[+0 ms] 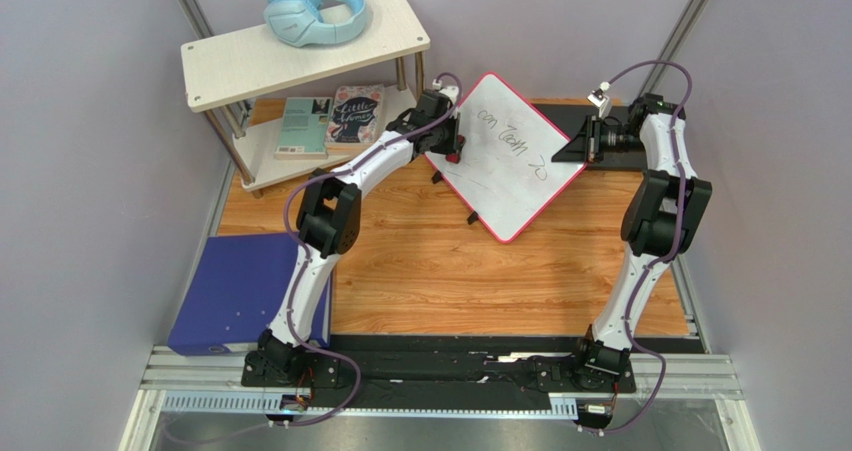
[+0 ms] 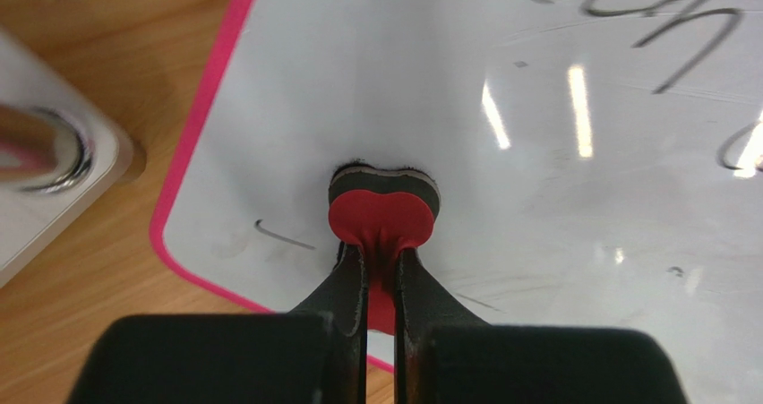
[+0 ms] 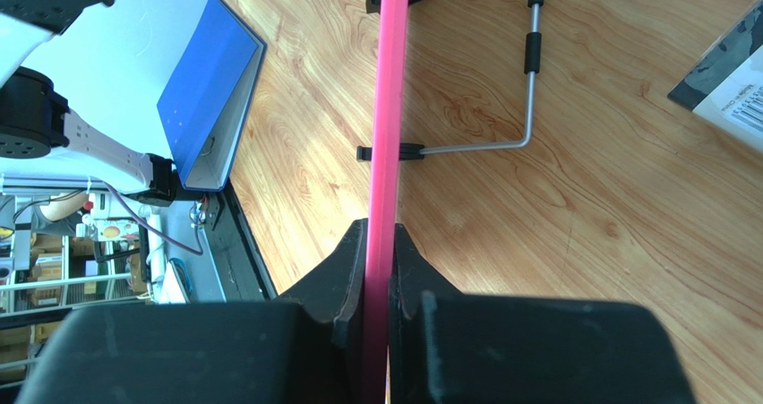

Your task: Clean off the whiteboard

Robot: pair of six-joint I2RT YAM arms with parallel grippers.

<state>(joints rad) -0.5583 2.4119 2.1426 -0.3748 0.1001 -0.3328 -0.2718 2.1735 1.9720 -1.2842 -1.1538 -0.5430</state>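
Blue-purple binder [image 1: 235, 291] lies at the wooden table's [image 1: 450, 281] near left edge. Further in, the left gripper [image 2: 381, 259] pinches a red, felt-backed eraser [image 2: 383, 214] against the glossy white, pink-rimmed whiteboard [image 1: 505, 161] at the table's far middle. The right gripper [image 3: 379, 243] clamps its right rim.

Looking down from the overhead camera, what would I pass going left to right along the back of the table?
First a teal book → patterned book → left gripper, pinching a red eraser → whiteboard → right gripper, clamped on the board's rim.
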